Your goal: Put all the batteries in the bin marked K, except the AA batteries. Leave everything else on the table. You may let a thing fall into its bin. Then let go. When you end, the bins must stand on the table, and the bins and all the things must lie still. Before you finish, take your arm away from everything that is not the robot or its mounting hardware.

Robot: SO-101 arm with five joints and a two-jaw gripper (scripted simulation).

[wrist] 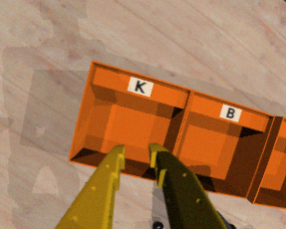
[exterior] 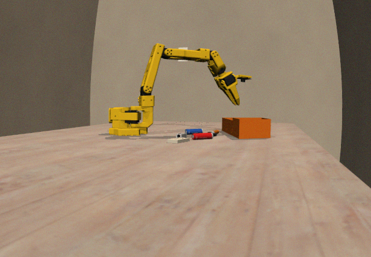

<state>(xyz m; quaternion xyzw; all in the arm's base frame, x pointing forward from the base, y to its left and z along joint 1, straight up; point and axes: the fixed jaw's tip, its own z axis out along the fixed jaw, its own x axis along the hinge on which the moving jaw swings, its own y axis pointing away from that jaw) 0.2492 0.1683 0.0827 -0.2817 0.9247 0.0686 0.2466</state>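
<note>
We see the yellow gripper (exterior: 236, 102) hanging above the near wall of the orange plastic bin marked K (wrist: 125, 124), its jaws drawn nearly together with nothing between them. That compartment shows only its bare orange floor. On the pale wooden table (exterior: 180, 195), the blue cylindrical battery (exterior: 193, 131) and the red cylindrical battery (exterior: 202, 136) lie between the arm's base and the bins.
</note>
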